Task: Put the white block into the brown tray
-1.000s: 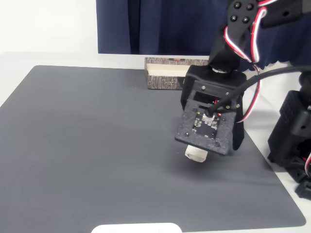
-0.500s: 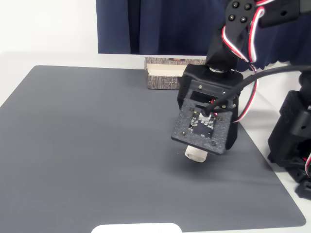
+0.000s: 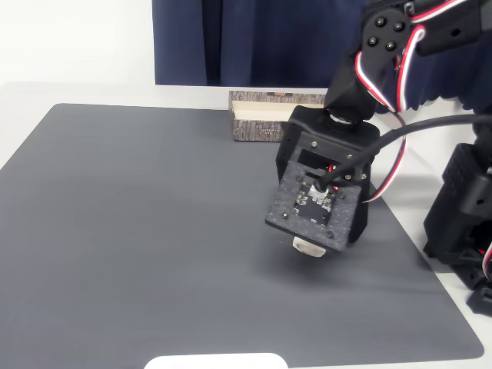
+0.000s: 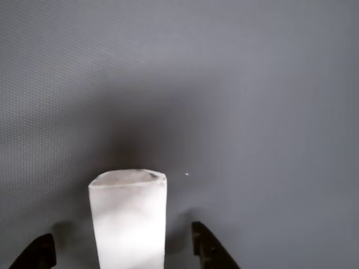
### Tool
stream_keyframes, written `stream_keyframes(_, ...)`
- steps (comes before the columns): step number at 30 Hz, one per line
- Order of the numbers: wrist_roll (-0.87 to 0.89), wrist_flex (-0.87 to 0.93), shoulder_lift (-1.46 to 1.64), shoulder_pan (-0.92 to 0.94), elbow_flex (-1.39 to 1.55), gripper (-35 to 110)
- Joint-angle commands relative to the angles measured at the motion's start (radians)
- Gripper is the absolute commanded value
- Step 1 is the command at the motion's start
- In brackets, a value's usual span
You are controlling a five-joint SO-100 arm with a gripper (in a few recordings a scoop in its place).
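Arm head [image 3: 319,196]: shifted slightly left and lower in the fixed view; now tilted further over
White block [image 3: 309,246]: less of it shows now below the camera board; only a thin sliver left, lower centre-right of the frame
Upper arm links [image 3: 384,38]: moved slightly right

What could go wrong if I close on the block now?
The block sits roughly midway between the fingers in the wrist view, but closing the gripper may shove or tip it. The arm also hides most of the block in the fixed view, and the tray lies behind it.
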Motion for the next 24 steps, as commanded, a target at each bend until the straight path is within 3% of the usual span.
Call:
stream_keyframes(1, -0.140, -0.008, 0.023, 0.009, -0.006, 54)
stream_keyframes(24, -0.140, -0.011, -0.006, 0.008, 0.017, 50)
